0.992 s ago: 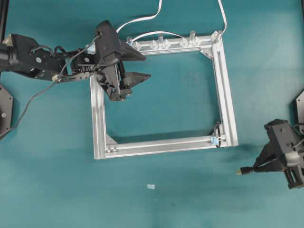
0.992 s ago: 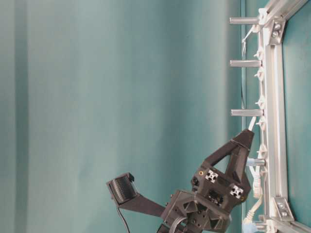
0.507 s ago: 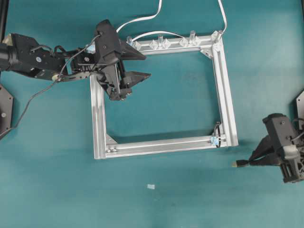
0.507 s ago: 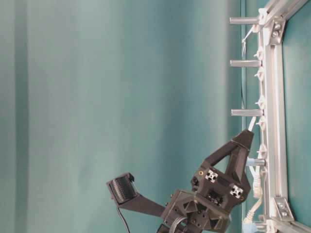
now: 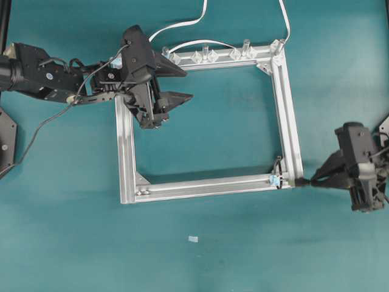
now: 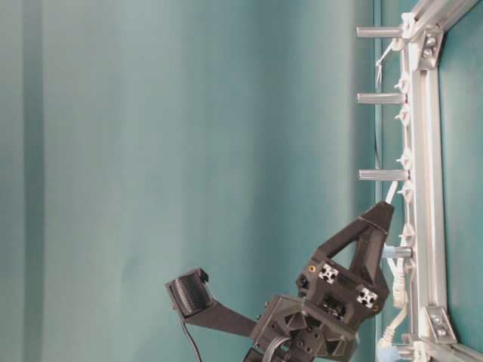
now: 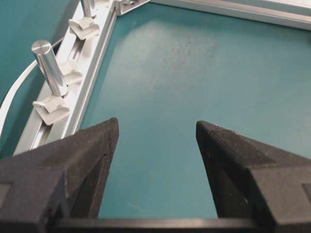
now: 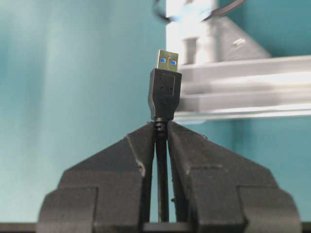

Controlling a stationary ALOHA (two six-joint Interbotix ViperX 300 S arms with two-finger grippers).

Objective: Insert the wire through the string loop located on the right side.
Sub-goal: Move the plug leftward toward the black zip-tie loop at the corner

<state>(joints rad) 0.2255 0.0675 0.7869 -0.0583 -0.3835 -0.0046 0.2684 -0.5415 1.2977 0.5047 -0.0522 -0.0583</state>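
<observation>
Overhead, your right gripper (image 5: 317,179) holds the wire (image 5: 307,180) plug-first just outside the frame (image 5: 290,121) corner, beside the string loop (image 5: 277,169); threading remains undone. At table level, your left gripper (image 6: 381,226) hangs over the frame's rail. Left wrist: jaws wide, empty. Right wrist: jaws pinch the wire behind its plug (image 8: 164,92), loop ahead.

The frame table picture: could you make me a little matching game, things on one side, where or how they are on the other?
Things:
1. wire
2. left tool
3. string loop
4. white cable

States:
A. open, holding nothing
B. at the metal frame's near right corner
C. clamped in the right tool, plug pointing at the frame
D. running off the far edge of the table

Pairs: 1-C, 2-A, 3-B, 4-D
</observation>
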